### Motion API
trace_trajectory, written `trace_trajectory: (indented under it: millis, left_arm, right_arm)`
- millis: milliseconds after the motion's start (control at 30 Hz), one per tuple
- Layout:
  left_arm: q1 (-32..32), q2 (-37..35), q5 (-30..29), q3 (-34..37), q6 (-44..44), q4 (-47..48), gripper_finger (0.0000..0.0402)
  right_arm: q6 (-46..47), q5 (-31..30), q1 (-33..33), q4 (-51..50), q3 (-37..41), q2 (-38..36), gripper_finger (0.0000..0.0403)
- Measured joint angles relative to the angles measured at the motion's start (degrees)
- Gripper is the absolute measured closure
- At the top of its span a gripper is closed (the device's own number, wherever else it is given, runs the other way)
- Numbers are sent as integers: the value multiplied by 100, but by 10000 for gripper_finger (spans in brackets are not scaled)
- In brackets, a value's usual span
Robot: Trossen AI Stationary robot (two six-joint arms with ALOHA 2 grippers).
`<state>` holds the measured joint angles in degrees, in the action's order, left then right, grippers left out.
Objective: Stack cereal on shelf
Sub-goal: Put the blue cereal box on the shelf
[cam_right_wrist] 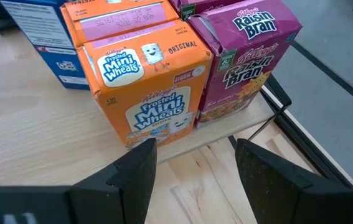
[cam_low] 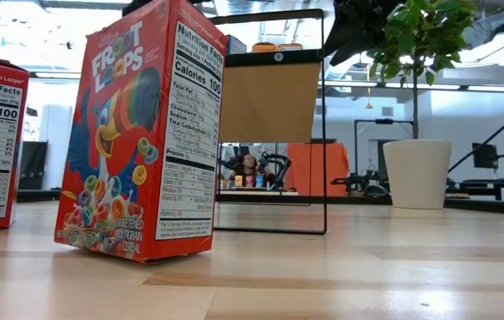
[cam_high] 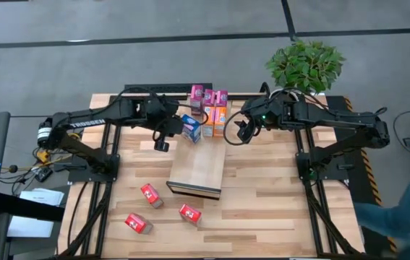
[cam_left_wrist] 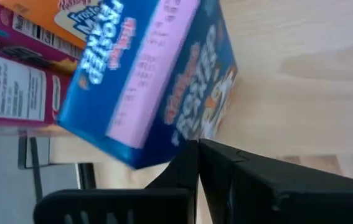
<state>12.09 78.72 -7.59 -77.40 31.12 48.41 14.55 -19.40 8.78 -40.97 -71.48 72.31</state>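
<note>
The left gripper (cam_high: 161, 145), fingers pressed together and empty, hangs beside the small blue cardboard cereal box (cam_high: 191, 128) on the long pale wooden shelf block (cam_high: 199, 172). The right gripper (cam_high: 235, 135), fingers wide, faces the orange box (cam_right_wrist: 145, 81) and the magenta box (cam_right_wrist: 246, 56). Three red boxes (cam_high: 151, 195) lie on the slatted worktop (cam_high: 262, 209).

Robotics lab: slatted desk (cam_high: 262, 209) on a grey floor, more robot arms (cam_low: 274, 164) and benches far behind.
</note>
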Motion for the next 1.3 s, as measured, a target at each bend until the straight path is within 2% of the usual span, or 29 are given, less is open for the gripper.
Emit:
trace_trajectory:
  millis: [667, 800, 933, 1000, 1167, 1300]
  left_arm:
    - [612, 118, 12, 94, 62, -1267, 401]
    - [641, 118, -93, 94, 16, -1173, 401]
    - [639, 97, -608, 94, -45, -832, 401]
    - [638, -2, -651, 94, -171, -719, 401]
    - [460, -408, 145, 89, -1204, -649, 401]
    - [116, -620, 519, 89, -1798, -285, 401]
  right_arm:
    - [-2, 0, 0, -2, 0, 0, 158]
    - [-5, 0, 0, -2, 0, 0, 158]
    - [-21, 0, 0, -2, 0, 0, 158]
    - [-24, 0, 0, -2, 0, 0, 158]
    - [-23, 0, 0, -17, 0, 0, 158]
    - [-22, 0, 0, -23, 0, 0, 158]
